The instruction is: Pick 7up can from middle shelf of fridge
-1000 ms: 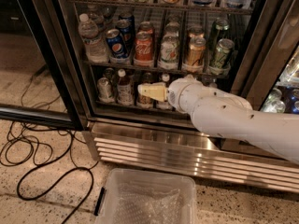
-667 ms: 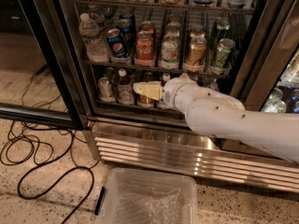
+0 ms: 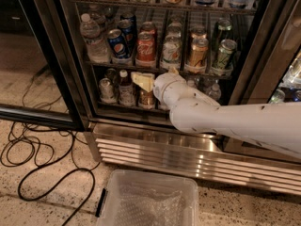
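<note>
Approach step: the 7up can (image 3: 171, 51) is not yet taken.
Your gripper (image 3: 142, 81) sits low in the fridge (image 3: 188, 154) before the small bottles (image 3: 126, 87), grip state unreadable. The can stands on the middle shelf (image 3: 129, 66) at its 1 o'clock, so raise and align.

End effector (image 3: 143, 81) just below the middle shelf (image 3: 127, 66), 7up can (image 3: 171, 51) upright on it — apart

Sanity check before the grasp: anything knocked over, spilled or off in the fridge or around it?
Nothing spilled or toppled. The 7up can stands upright on the middle shelf. The gripper sits lower, in front of the small bottles. Loose cables sprawl on the floor left of the fridge.
</note>
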`<action>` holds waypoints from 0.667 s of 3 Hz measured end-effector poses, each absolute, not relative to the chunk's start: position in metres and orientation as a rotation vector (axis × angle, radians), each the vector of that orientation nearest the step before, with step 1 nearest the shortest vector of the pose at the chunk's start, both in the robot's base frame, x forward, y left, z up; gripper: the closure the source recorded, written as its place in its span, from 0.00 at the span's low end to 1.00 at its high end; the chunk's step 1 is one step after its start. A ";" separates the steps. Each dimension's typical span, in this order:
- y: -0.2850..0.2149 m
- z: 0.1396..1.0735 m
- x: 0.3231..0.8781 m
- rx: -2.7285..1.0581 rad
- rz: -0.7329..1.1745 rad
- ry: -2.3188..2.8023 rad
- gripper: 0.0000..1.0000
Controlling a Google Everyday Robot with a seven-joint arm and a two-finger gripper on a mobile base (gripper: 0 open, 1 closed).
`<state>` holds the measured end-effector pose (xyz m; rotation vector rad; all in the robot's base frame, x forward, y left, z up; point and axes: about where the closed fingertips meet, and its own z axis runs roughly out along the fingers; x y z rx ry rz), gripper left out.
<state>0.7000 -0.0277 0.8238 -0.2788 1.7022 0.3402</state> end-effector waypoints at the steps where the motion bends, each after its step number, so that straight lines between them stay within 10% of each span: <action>1: -0.026 0.828 0.714 -0.246 0.312 1.656 0.36; 2: -0.026 0.831 0.722 -0.220 0.291 1.625 0.38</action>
